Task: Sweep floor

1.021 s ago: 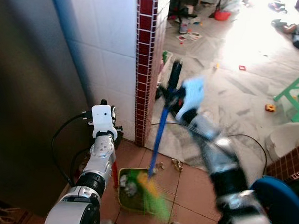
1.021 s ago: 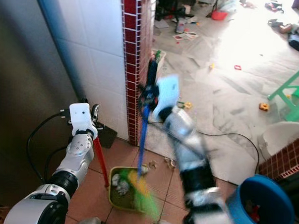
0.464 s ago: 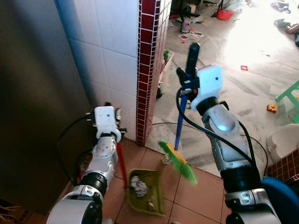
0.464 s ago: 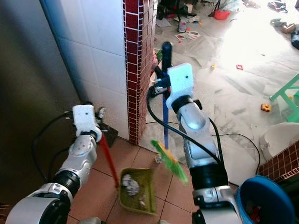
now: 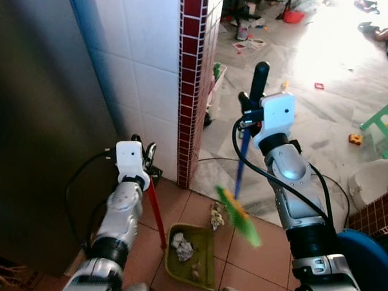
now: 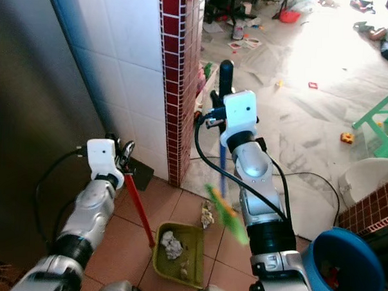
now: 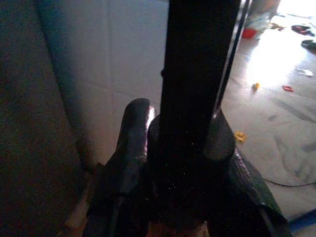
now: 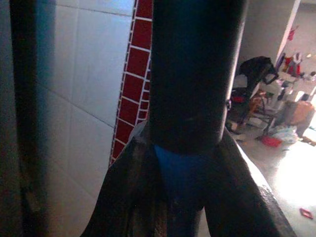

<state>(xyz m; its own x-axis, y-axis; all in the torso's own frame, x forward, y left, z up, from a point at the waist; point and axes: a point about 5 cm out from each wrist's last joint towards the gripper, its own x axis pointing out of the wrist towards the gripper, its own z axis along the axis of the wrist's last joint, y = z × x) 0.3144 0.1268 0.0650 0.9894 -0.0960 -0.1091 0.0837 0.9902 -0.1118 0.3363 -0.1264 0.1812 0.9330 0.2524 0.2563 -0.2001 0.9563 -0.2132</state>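
Observation:
My left gripper (image 5: pixel 146 161) is shut on the top of the dustpan's red handle (image 5: pixel 156 211), and its fingers (image 7: pixel 133 138) clamp a dark shaft. The green dustpan (image 5: pixel 206 239) rests on the orange tiles with crumpled paper (image 5: pixel 182 248) and scraps inside. My right gripper (image 5: pixel 249 114) is shut on the broom's black grip (image 5: pixel 259 77), above its blue shaft (image 5: pixel 240 170). The green and yellow broom head (image 5: pixel 240 217) is blurred, just right of the dustpan. A small scrap of litter (image 5: pixel 216 216) lies by the pan's far right corner.
A red brick pillar (image 5: pixel 191 87) and white tiled wall stand behind the dustpan, with a dark panel (image 5: pixel 39 145) to the left. A blue bucket (image 5: pixel 366 262) sits at lower right. A black cable (image 5: pixel 321 183), a green stool (image 5: pixel 385 125) and scattered toys lie on the grey floor beyond.
The broom head swung out of the dustpan to its right and rose off the tiles. The right gripper moved right and farther out. The dustpan shifted slightly right.

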